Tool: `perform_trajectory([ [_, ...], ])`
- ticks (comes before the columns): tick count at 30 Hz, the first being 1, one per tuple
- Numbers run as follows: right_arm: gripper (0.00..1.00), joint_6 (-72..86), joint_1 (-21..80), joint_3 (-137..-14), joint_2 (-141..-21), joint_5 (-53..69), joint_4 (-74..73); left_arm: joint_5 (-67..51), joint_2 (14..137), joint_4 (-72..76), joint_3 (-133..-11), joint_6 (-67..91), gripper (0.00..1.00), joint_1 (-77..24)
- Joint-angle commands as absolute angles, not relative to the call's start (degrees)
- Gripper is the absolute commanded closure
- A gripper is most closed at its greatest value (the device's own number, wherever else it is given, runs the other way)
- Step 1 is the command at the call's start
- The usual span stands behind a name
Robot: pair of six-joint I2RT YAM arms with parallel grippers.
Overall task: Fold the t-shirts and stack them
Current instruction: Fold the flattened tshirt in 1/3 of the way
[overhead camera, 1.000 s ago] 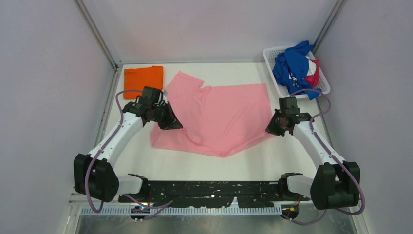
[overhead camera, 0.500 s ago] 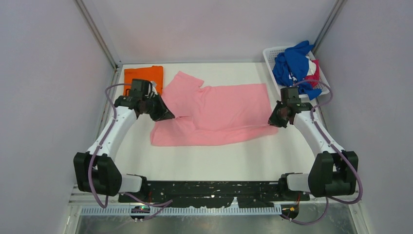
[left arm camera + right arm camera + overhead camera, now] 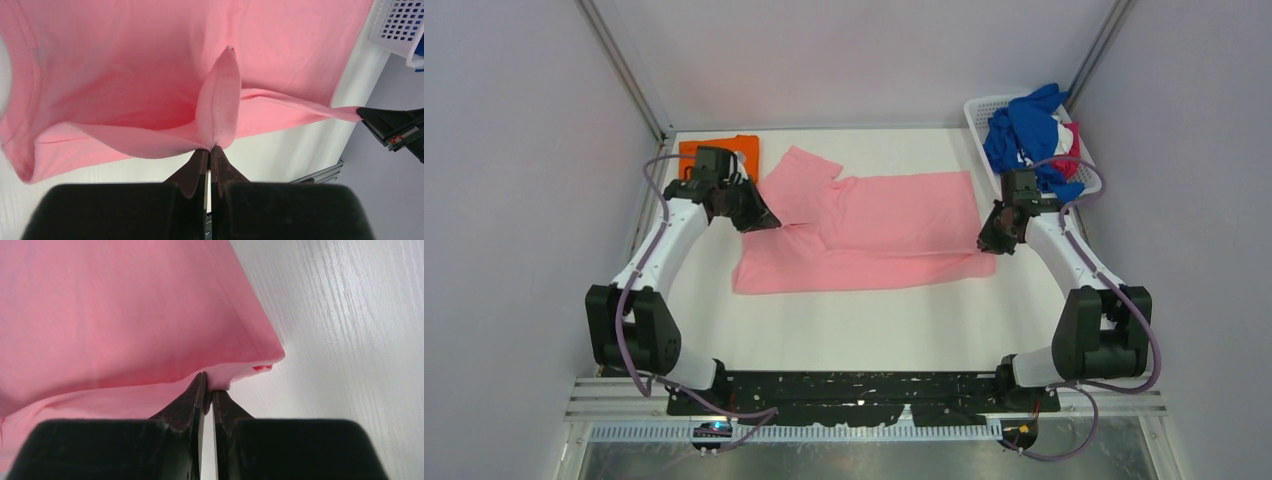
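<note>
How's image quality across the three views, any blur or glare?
Top external: even, soft light, faint shadows, no glare, pink tee sharp. Left wrist: tee stitching crisp, left gripper dark and soft near the lens. Right wrist: table grain sharp, right gripper underexposed, slightly blurred.

The left arm (image 3: pixel 656 255) and the right arm (image 3: pixel 1064 262) are built alike: smooth white links joined by chunky black joint housings. The largest housing is a rounded black block (image 3: pixel 629 335) low on each arm. A thin mauve cable (image 3: pixel 647 178) runs along each arm and stands off it in loose loops. Both arms are bolted to a flat black plate (image 3: pixel 854 385) dotted with small holes. The left hand (image 3: pixel 764 220) and the right hand (image 3: pixel 990 240) are black. In the wrist views each hand is a matte black block with rounded upper corners. It carries two slim wedge-shaped fingers (image 3: pixel 192 172) that taper to narrow tips.
</note>
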State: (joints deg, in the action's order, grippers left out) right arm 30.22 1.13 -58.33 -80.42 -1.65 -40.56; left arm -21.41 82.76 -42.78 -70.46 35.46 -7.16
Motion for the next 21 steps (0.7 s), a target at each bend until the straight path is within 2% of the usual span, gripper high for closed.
perform_trajectory([
  [1, 0.83, 29.63, 0.78, -61.42, -82.78, -2.56, -39.39, -21.43, 87.94, -40.76, -76.09, 33.68, 1.00, -6.72],
  [3, 0.77, 30.04, 0.79, -61.88, -84.42, -2.85, -39.00, -19.39, 90.41, -41.31, -77.53, 34.31, 1.00, -6.72],
  [5, 0.67, 31.23, 0.00, -62.10, -86.13, -3.71, -37.64, -14.67, 92.63, -41.45, -78.28, 35.65, 0.91, -6.68],
  [7, 0.63, 32.61, -1.13, -61.99, -87.99, -4.66, -34.57, -8.68, 95.06, -40.71, -78.91, 37.85, 0.79, -6.64],
  [8, 0.58, 32.92, -1.78, -62.06, -88.77, -5.10, -31.60, -6.42, 96.74, -40.06, -79.61, 39.06, 0.64, -6.37],
  [11, 0.40, 33.02, -4.04, -64.91, -93.44, -4.75, -29.25, -5.14, 103.97, -40.25, -85.99, 40.33, 0.05, -5.34],
  [12, 0.28, 33.03, -4.92, -66.24, -94.02, -4.66, -28.65, -6.53, 106.09, -41.69, -89.12, 39.98, 0.01, -5.02],
  [14, 0.06, 31.90, -5.34, -67.84, -93.15, -4.81, -28.76, -7.13, 108.47, -44.68, -95.12, 39.02, 0.00, -4.88],
  [15, 0.01, 30.87, -5.40, -68.15, -92.50, -5.00, -29.01, -7.12, 108.39, -45.57, -96.35, 38.56, 0.00, -4.92],
  [18, 0.04, 28.75, -5.36, -66.32, -88.02, -3.67, -28.79, -7.78, 103.70, -43.92, -92.46, 38.25, 0.00, -5.07],
  [21, 0.05, 26.27, -4.47, -61.55, -84.27, 2.82, -25.88, -9.14, 97.00, -39.47, -82.15, 37.75, 0.00, -5.66],
])
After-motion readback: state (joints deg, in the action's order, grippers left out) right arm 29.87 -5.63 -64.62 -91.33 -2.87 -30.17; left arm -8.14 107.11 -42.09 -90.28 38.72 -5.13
